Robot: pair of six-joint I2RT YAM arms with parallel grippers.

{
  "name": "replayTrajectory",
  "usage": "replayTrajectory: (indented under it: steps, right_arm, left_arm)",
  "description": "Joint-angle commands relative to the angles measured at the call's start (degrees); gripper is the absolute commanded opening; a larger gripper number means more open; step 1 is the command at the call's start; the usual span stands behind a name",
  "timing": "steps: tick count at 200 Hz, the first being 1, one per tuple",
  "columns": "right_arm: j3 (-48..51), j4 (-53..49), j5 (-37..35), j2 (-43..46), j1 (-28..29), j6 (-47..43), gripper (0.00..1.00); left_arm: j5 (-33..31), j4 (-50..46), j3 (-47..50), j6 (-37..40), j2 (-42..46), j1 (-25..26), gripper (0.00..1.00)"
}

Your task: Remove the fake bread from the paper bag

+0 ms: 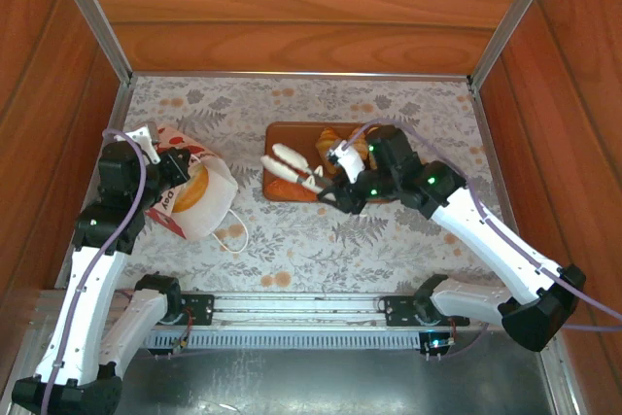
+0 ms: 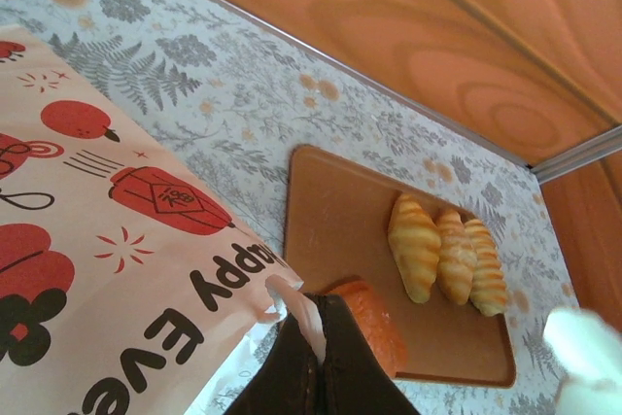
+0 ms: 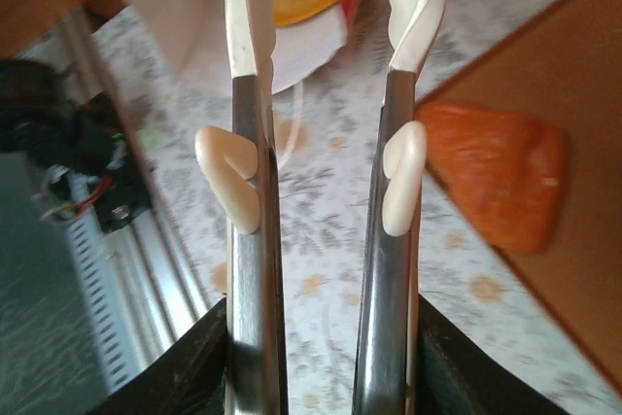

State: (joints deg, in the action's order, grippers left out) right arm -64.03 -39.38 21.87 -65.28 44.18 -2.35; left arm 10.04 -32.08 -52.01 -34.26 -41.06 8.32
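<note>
Left of the tray (image 2: 330, 216), on the leaf-patterned counter (image 1: 389, 240), the paper bag (image 1: 194, 199) lay on its side, white with red fruit and lettering. The left gripper (image 2: 313, 316) was pinched shut on a paper edge of the bag, on the side facing the tray. On the tray sat three ridged croissants (image 2: 447, 258) side by side toward its far end, and an orange bun (image 3: 496, 182) at its near left corner. The right gripper (image 1: 280, 162) hovered over the tray's left end, its white-tipped jaws partly apart with nothing between them, pointing away from the tray toward the bag.

Whether any fake bread was already inside the bag could not be told. The step in hand looked like a reach for the orange bun on the tray, to put it into the bag. To do it well, the left arm would best hold the edge lifted so the mouth gapes. The right gripper should close gently across the bun's middle, then enter the bag low and centred, clear of the cord handle (image 1: 233, 235) and the paper.
</note>
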Motion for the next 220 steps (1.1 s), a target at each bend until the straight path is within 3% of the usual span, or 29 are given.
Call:
replayTrajectory:
  steps: [1, 55, 97, 131, 172, 220]
  right_arm:
    - [2.50, 8.77, 4.10, -0.80, 5.11, 3.23, 0.42]
    - [-1.86, 11.54, -5.34, -13.17, 16.81, 0.76, 0.41]
    - [-7.65, 10.75, -12.18, -21.14, 20.81, 2.34, 0.45]
    - [-9.10, 13.95, -12.24, -22.87, 21.03, 12.36, 0.49]
    - [-7.73, 21.43, -7.29, -24.67, 21.04, 28.55, 0.48]
    - [-13.09, 19.65, -6.26, -31.67, 20.94, 38.85, 0.51]
  left_arm:
    - [-2.44, -0.41, -1.63, 1.04, 1.33, 0.26, 0.00]
    - [-2.45, -1.06, -3.08, 0.70, -0.20, 0.23, 0.00]
    - [-2.24, -1.08, -3.12, 0.25, -0.31, 0.27, 0.00]
    - [-1.19, -1.06, -3.08, -0.27, -0.49, 0.21, 0.00]
    - [1.17, -1.06, -3.42, -1.42, -2.03, 0.24, 0.00]
    - [3.33, -0.99, -4.01, -1.53, -3.03, 0.30, 0.00]
